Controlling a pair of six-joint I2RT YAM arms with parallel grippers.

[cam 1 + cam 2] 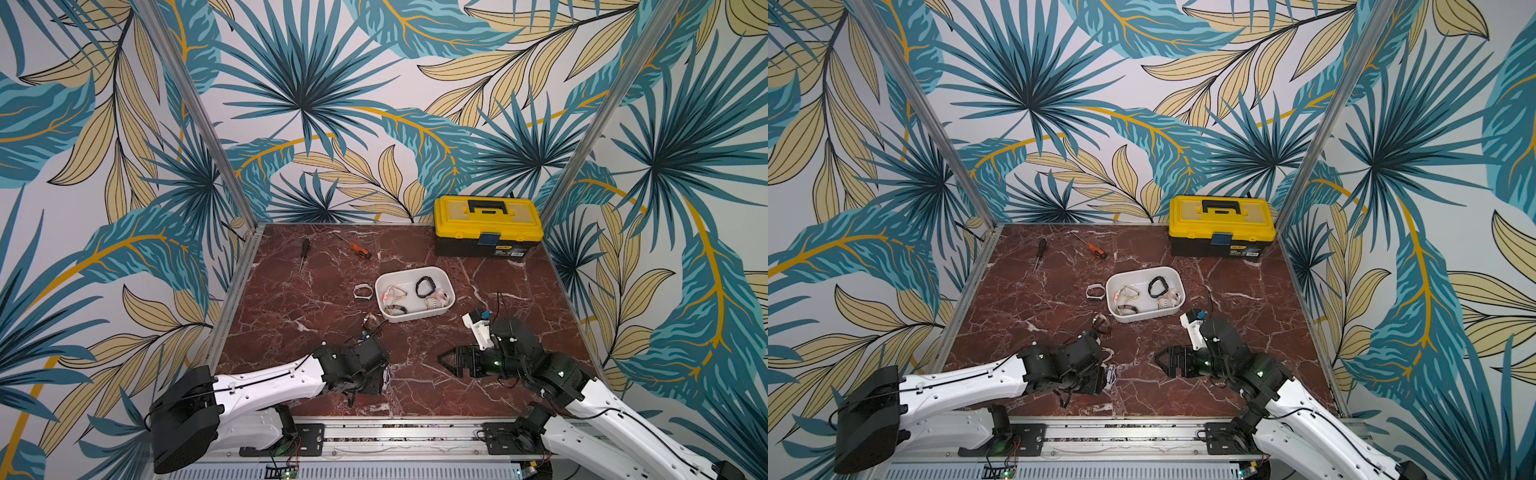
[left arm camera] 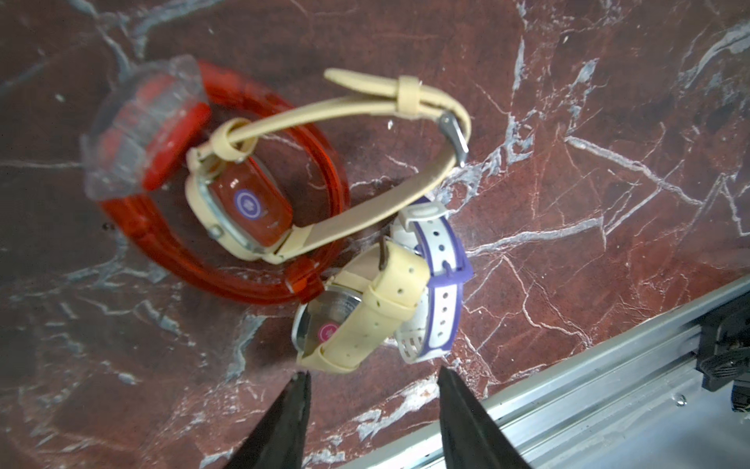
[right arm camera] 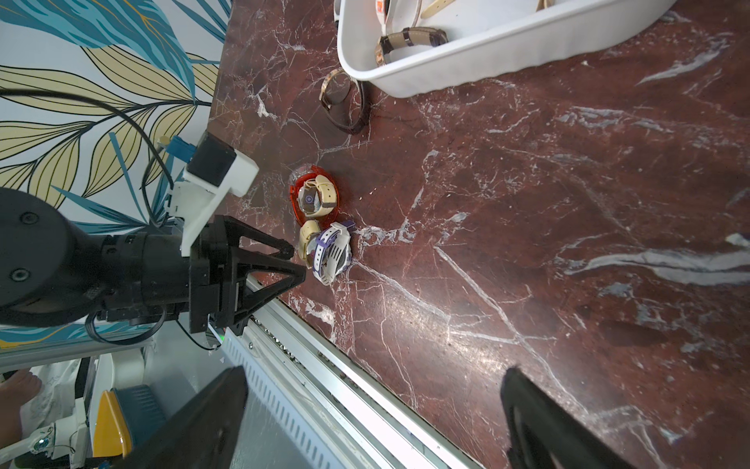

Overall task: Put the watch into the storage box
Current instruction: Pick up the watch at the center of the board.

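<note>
Purple sticker (image 2: pixel 247 204) on cream watch (image 2: pixel 266 184)

One storage box (image 1: pixel 415 319), one toolbox (image 1: pixel 488 220), two screwdrivers (image 1: pixel 360 251) (six watches (image 2: pixel 247 203) outside).

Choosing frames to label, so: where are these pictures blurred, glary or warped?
Left wrist view: the red watch has a smeared, out-of-focus case, while the cream watch within its band is sharper. Right wrist view: a bright glare patch on the marble table. Both top views: the wide-angle lens splays the straight frame posts outward.
</note>
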